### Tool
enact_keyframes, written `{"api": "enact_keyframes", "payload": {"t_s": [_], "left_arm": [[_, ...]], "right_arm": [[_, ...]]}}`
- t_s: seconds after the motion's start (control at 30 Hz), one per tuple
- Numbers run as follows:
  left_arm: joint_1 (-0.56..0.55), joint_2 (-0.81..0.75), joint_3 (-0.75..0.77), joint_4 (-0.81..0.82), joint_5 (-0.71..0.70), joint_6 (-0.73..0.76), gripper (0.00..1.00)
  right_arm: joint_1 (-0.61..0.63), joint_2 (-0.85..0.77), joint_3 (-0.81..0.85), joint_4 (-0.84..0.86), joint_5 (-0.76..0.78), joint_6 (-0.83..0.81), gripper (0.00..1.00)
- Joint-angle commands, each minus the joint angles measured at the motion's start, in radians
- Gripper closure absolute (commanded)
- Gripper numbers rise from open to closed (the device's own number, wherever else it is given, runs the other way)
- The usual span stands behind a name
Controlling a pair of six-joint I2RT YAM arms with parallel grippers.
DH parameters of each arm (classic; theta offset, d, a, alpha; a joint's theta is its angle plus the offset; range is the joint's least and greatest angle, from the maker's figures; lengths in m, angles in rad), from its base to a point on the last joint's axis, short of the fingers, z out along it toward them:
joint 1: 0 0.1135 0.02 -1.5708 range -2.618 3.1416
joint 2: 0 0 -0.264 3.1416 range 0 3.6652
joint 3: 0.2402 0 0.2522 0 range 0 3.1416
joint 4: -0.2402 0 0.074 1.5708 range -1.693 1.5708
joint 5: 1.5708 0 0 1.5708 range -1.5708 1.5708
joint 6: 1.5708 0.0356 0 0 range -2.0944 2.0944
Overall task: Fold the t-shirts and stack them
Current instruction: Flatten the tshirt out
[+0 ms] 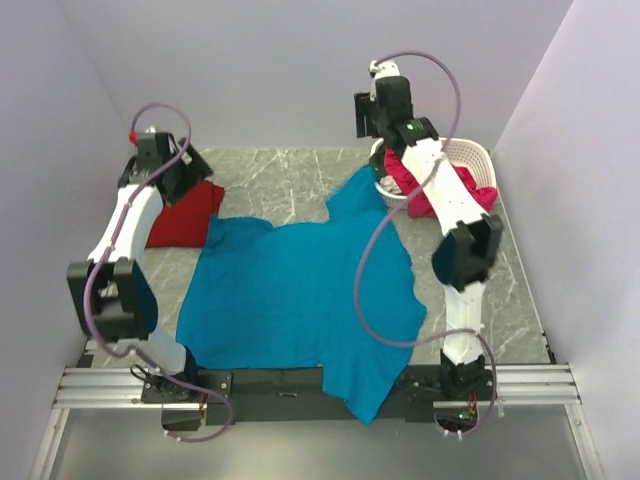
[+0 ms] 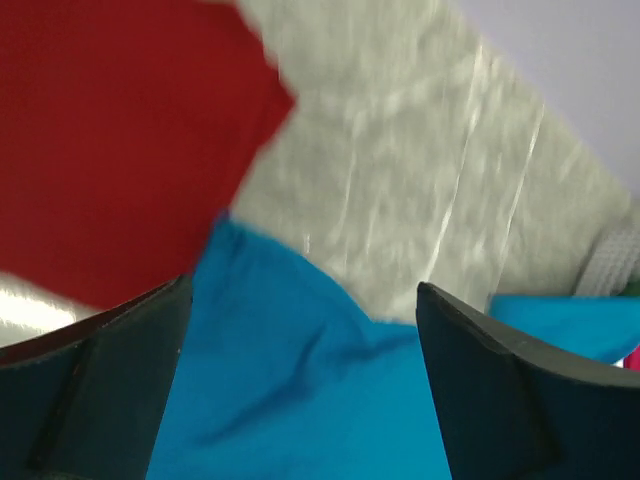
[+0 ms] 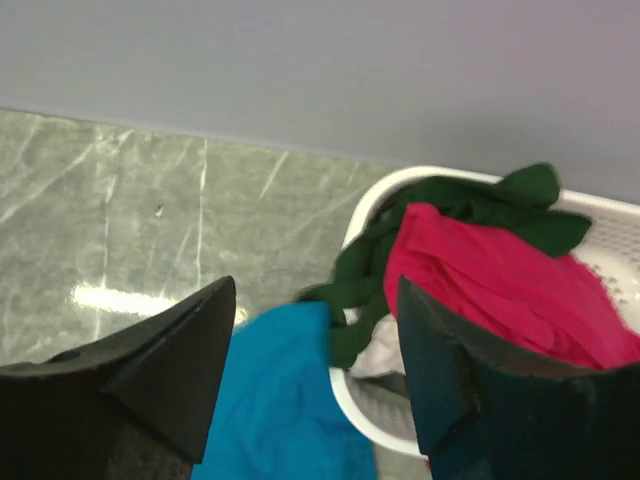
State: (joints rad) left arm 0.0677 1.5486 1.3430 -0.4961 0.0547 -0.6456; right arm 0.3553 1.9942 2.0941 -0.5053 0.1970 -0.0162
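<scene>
Two empty grippers, both spread wide with nothing between the fingers. The teal-blue t-shirt lies opened out across the middle of the table, with one flap hanging off the near edge at 6 o'clock.

What matters for the next fold is the two far corners. The left gripper hovers over the folded dark red t-shirt at 10 o'clock. The teal's far-left corner sits at roughly 5 o'clock from it, just beside the red. The left wrist view has that teal cloth right under the open fingers.

The right gripper is up high by the basket at 1 o'clock (pink t-shirt and green t-shirt are piled in it). The teal's far-right flap sits at about 7 o'clock from it, touching the basket wall.

I'd guess the shirt's long axis runs 9 to 3, so each arm takes its own near corner. The left looks closer.
</scene>
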Motion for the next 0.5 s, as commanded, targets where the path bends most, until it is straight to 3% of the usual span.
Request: {"api": "enact_keyframes", "payload": {"t_s": [0.0, 0.07, 0.1, 0.17, 0.3, 0.47], "left_arm": [[0.000, 0.033, 0.229, 0.044, -0.141, 0.006, 0.01], [-0.006, 0.027, 0.262, 0.034, -0.157, 0.006, 0.01], [-0.009, 0.015, 0.249, 0.040, -0.154, 0.009, 0.01], [-0.025, -0.034, 0.176, 0.057, -0.135, 0.006, 0.01], [-0.093, -0.117, -0.038, 0.059, -0.118, -0.023, 0.01], [-0.189, -0.183, -0.249, 0.102, -0.090, -0.095, 0.01]], "right_arm": [[-0.004, 0.073, 0.365, -0.180, 0.005, 0.079, 0.27], [-0.004, 0.017, 0.318, -0.168, 0.004, 0.087, 0.27], [-0.003, -0.027, 0.167, -0.110, 0.001, 0.085, 0.27], [-0.001, -0.186, -0.118, -0.034, -0.024, 0.081, 0.27], [-0.001, -0.386, -0.467, 0.045, -0.076, 0.136, 0.27], [-0.001, -0.518, -0.780, 0.060, -0.116, 0.199, 0.30]]}}
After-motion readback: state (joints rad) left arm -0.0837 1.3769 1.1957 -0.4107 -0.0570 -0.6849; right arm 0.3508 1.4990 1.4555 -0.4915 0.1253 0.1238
